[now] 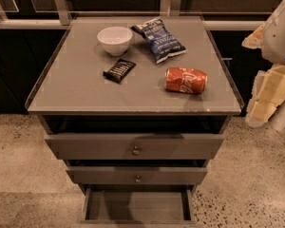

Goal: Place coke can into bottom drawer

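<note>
The coke can (186,80) lies on its side on the right part of the cabinet top (76,89), red with white script. The bottom drawer (137,206) is pulled open at the foot of the cabinet, and its flat grey floor shows with nothing on it. My gripper (262,107) hangs at the far right of the view, beside the cabinet's right edge, to the right of the can and not touching it. The white arm (281,32) rises above it.
A white bowl (115,40), a blue chip bag (158,39) and a dark snack bar (119,70) lie on the cabinet top. The two upper drawers with round knobs (136,150) are slightly ajar. A speckled floor surrounds the cabinet, with dark cupboards behind.
</note>
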`<state>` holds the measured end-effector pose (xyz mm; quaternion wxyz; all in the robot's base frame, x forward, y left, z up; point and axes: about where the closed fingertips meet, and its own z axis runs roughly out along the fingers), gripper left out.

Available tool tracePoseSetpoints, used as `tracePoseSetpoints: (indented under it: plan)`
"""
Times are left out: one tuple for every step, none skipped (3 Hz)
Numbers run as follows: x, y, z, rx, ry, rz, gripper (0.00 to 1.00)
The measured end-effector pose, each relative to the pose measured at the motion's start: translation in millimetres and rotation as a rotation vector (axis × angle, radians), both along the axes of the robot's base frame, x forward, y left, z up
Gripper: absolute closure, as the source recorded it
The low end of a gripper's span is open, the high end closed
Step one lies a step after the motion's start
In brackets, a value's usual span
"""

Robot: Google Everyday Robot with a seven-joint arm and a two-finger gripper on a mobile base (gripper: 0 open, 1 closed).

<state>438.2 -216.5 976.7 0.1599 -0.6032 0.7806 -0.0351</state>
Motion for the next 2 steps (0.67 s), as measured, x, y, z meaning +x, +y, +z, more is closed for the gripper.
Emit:
tracePoseSetpoints:
  plan:
    - [2, 1, 0, 0.002, -0.003, 0.001, 0.00]
    - [35, 13, -10, 0.023, 0.011, 0.036, 0.00]
